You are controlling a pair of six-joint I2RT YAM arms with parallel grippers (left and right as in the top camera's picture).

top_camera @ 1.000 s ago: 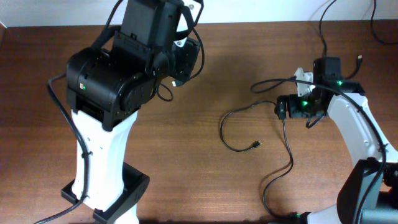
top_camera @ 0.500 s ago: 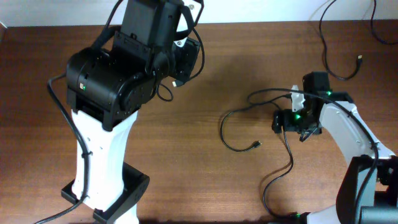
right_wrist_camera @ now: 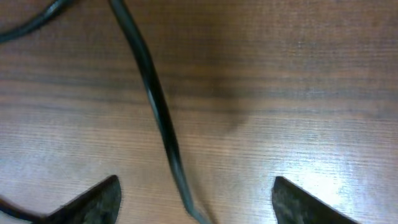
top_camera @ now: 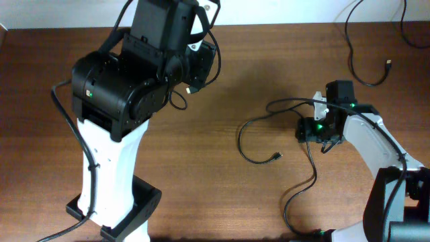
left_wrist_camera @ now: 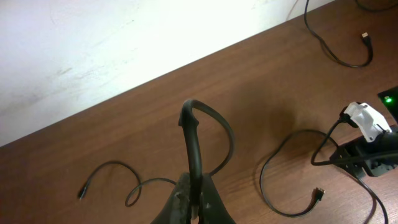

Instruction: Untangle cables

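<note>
My left gripper (left_wrist_camera: 196,190) is shut on a thin black cable (left_wrist_camera: 194,140) that arches up in a loop in front of it, high over the table's far left (top_camera: 200,65). The same cable (left_wrist_camera: 115,167) runs on below it to a plug end. My right gripper (top_camera: 313,129) is open and low over the table. A black cable (right_wrist_camera: 157,106) runs between its spread fingers (right_wrist_camera: 99,200) without being gripped. This cable (top_camera: 311,171) trails toward the front edge. The same cable (top_camera: 246,151) curls left of the gripper and ends in a plug (top_camera: 277,156).
A further black cable (top_camera: 354,64) with a plug (top_camera: 389,64) lies at the far right corner, also in the left wrist view (left_wrist_camera: 339,59). The left arm's bulky body (top_camera: 117,87) and white base (top_camera: 111,181) fill the table's left side. A pale wall borders the far edge.
My right gripper has moved a little left and toward the front, dropping closer to the table over the cable. The left arm and its cable have not moved.
</note>
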